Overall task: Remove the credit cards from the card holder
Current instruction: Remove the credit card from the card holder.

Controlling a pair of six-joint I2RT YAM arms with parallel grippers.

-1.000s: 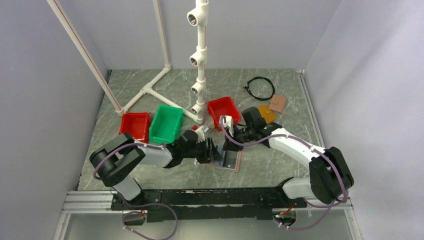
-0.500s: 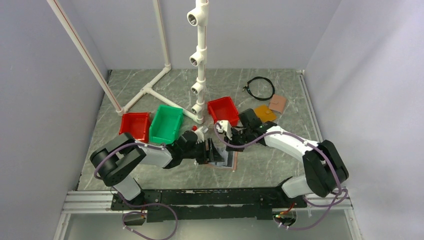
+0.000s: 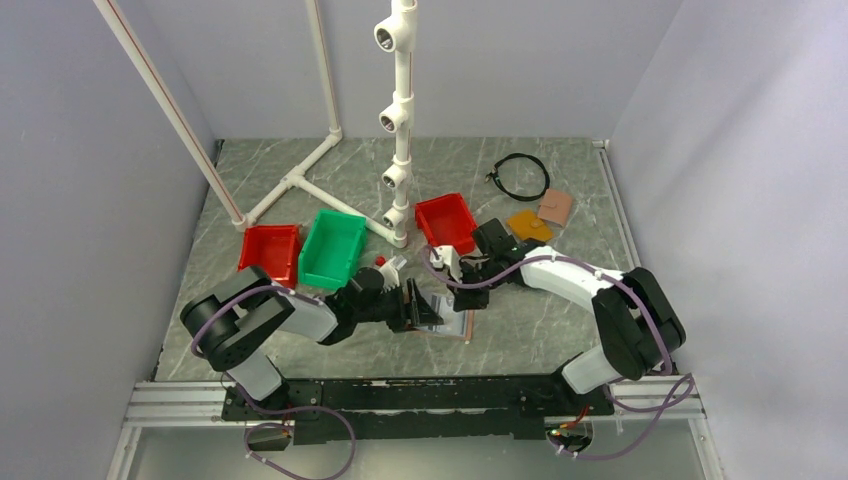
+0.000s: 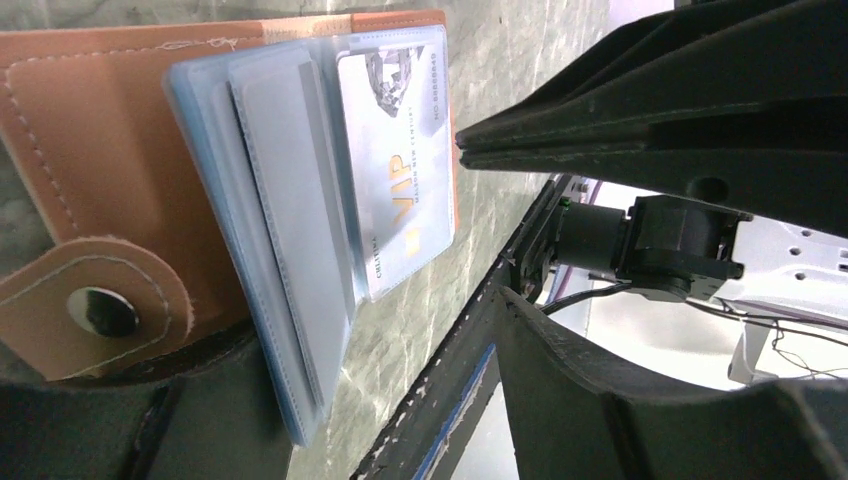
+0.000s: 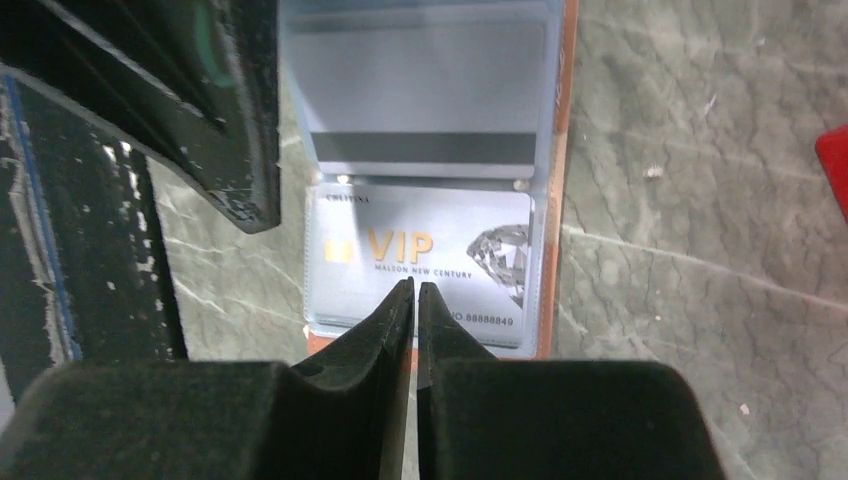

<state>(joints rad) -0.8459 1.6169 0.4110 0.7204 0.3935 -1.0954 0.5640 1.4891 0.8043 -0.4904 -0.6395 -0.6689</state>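
Fingers of the right gripper (image 5: 415, 292) are pressed almost together, only a thin slit between them, with their tips over a grey-white card (image 5: 430, 245) (gold "VIP" lettering). That card sits in a clear sleeve of the card holder (image 4: 110, 140). Whether the tips actually nip it cannot be told. The holder lies open on the table (image 5: 700, 250) between the two arms, its snap tab (image 4: 95, 305) out to one side. The left gripper (image 3: 412, 305) stands spread wide at the holder's edge.

Matt stitched leather card holder (image 4: 100, 130), glossy card (image 4: 400, 170)
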